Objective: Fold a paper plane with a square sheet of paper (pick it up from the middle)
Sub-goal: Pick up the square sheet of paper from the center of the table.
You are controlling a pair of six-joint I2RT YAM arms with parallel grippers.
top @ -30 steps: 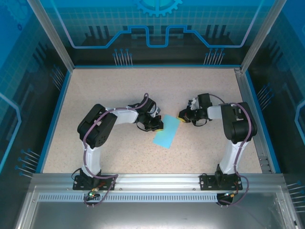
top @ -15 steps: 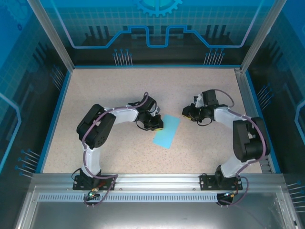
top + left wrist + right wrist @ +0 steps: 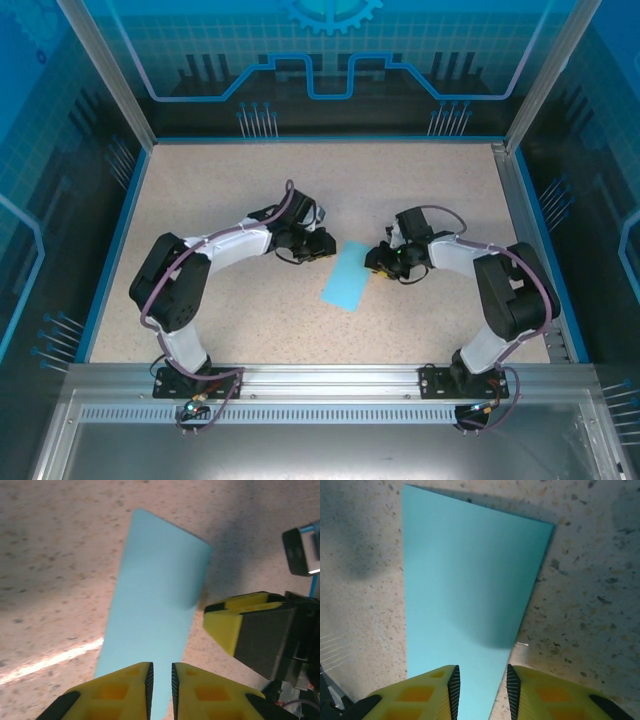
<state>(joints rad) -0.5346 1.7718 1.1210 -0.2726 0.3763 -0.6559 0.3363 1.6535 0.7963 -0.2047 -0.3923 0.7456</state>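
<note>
Now the paper [image 3: 347, 278] lies flat on the tabletop [image 3: 220, 190], near the middle, between the two arms. It is a long, thin blue-green shape. One short end is up by the tools and the other end points toward the arm bases. The left tool [image 3: 322, 247] is raised at the paper's far left corner. Its yellow fingers [image 3: 125, 690] are open just a crack, and the paper shows under the gap. The right tool [image 3: 372, 260] sits low at the paper's far right corner. Its fingers [image 3: 545, 690] are open wider, and the paper's edge runs between them. Neither tool has hold of the paper.
</note>
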